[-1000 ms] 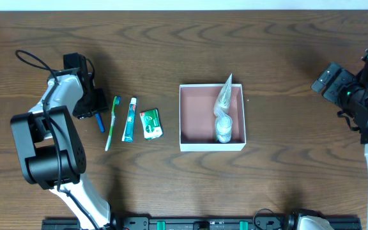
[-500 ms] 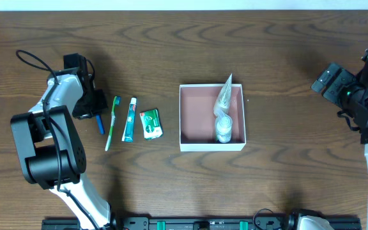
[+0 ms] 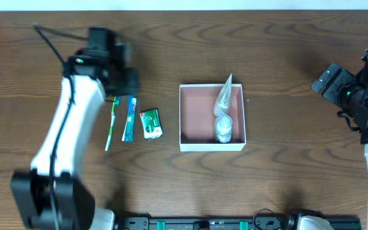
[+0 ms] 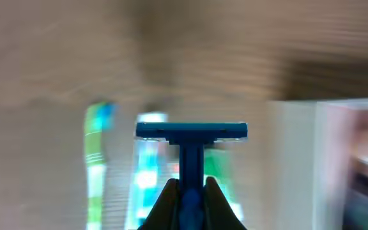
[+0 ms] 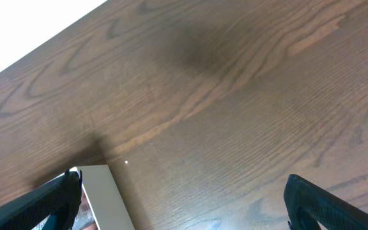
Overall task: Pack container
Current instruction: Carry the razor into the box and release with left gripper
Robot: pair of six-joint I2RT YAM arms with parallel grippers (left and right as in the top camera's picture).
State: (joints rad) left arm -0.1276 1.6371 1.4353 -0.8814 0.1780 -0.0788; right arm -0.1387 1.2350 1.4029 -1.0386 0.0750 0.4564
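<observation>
The container (image 3: 211, 146) is a square white-walled box with a pink inside at the table's centre, holding a clear bag of small toiletries (image 3: 223, 107). My left gripper (image 3: 125, 82) hangs above the table left of the container. In the left wrist view it (image 4: 190, 198) is shut on the handle of a blue razor (image 4: 191, 131), head up, with the blurred container wall (image 4: 292, 166) to the right. My right gripper (image 3: 328, 80) is open and empty at the far right; its wrist view (image 5: 190, 204) shows the container's corner (image 5: 104, 191).
A green toothbrush (image 3: 112, 124), a teal toothpaste tube (image 3: 129, 121) and a green packet (image 3: 150, 123) lie in a row left of the container. They show blurred below the razor in the left wrist view, toothbrush (image 4: 96, 160) at the left.
My left arm has lifted the blue razor off the table from left of the toothbrush and swung up and right toward the container. The right arm has not moved.
</observation>
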